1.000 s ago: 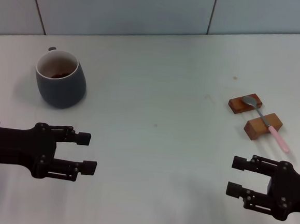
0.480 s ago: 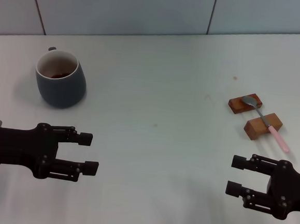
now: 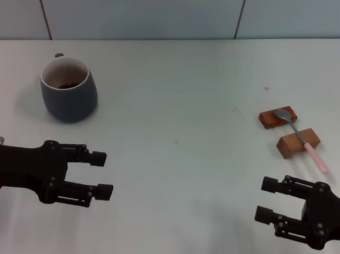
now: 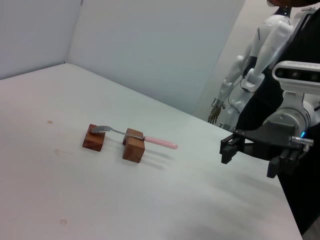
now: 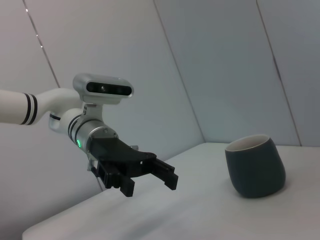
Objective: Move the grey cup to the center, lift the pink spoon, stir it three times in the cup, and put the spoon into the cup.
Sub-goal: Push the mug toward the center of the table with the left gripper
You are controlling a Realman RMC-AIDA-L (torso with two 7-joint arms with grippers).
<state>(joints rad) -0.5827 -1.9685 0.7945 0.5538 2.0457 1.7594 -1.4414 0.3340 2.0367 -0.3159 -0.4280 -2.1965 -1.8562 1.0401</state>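
The grey cup (image 3: 69, 89) stands far from the pink spoon (image 3: 301, 140), apparently resting across two wooden blocks (image 3: 288, 133). The left gripper (image 3: 100, 173) and right gripper (image 3: 265, 200) hover nearby with fingers spread, holding nothing.

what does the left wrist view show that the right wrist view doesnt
Only the left wrist view shows the pink spoon, lying across two wooden blocks, and the right gripper, open above the table edge. Only the right wrist view shows the grey cup, upright, and the left gripper, open and apart from the cup. Both show the white table and the pale wall.
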